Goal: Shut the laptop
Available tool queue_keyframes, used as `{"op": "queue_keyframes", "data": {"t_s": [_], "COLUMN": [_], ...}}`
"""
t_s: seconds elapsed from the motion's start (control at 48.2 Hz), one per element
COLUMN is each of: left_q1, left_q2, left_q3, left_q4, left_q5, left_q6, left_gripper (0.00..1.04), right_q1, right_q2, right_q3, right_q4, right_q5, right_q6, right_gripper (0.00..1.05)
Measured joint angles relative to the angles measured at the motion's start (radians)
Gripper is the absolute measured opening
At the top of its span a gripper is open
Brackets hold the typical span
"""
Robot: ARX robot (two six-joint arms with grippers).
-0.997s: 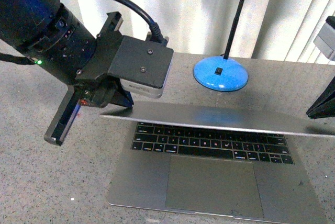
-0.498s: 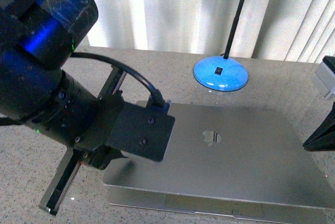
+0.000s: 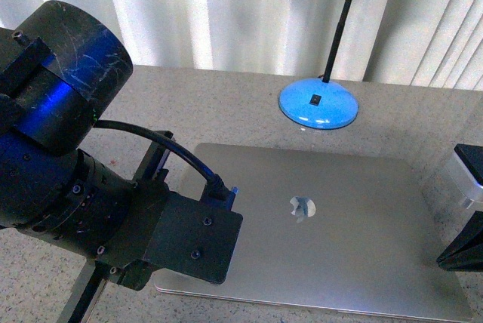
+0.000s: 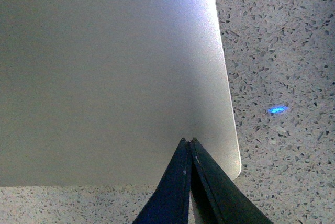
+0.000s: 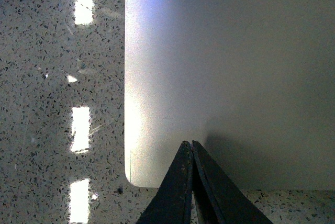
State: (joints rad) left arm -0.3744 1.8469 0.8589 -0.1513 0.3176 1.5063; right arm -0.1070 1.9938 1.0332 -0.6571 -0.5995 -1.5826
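- Left hand (image 4: 188,148) is clenched on nothing, its tips together over the laptop (image 3: 339,240) lid near one corner.
- Right hand (image 5: 189,150) is clenched too and empty, over another lid corner.
- Laptop lies folded flat on the speckled bench (image 3: 189,104), apple logo (image 3: 302,207) up, with the blue lamp base (image 3: 318,106) behind it.

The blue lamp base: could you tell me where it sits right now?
In the front view, the blue lamp base sits just behind the closed laptop, right of centre.
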Motion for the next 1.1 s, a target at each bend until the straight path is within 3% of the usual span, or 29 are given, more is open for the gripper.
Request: {"op": "queue_keyframes", "data": {"t_s": [0.27, 0.498, 0.644, 0.768, 0.914, 1.101], "left_q1": [0.003, -0.005, -0.012, 0.005, 0.123, 0.412], "left_q2": [-0.004, -0.089, -0.19, -0.32, -0.5, -0.747], "left_q3": [-0.004, -0.016, -0.025, -0.048, -0.11, -0.208], "left_q4": [0.018, 0.069, 0.122, 0.185, 0.249, 0.232], "left_q5": [0.01, 0.116, 0.177, 0.256, 0.337, 0.446], "left_q6": [-0.016, -0.126, -0.228, -0.369, -0.59, -0.736], "left_gripper": [0.04, 0.04, 0.04, 0.04, 0.04, 0.04], "right_q1": [0.008, 0.017, 0.024, 0.032, 0.029, -0.076], "right_q2": [0.0, -0.022, -0.076, -0.193, -0.368, -0.641], "right_q3": [-0.002, -0.012, -0.033, -0.096, -0.215, -0.364], "right_q4": [0.027, 0.133, 0.252, 0.501, 0.844, 1.243], "right_q5": [-0.009, -0.072, -0.133, -0.192, -0.173, -0.1], "right_q6": [0.026, 0.09, 0.166, 0.338, 0.617, 1.081], "right_gripper": [0.03, 0.03, 0.03, 0.03, 0.03, 0.03]}}
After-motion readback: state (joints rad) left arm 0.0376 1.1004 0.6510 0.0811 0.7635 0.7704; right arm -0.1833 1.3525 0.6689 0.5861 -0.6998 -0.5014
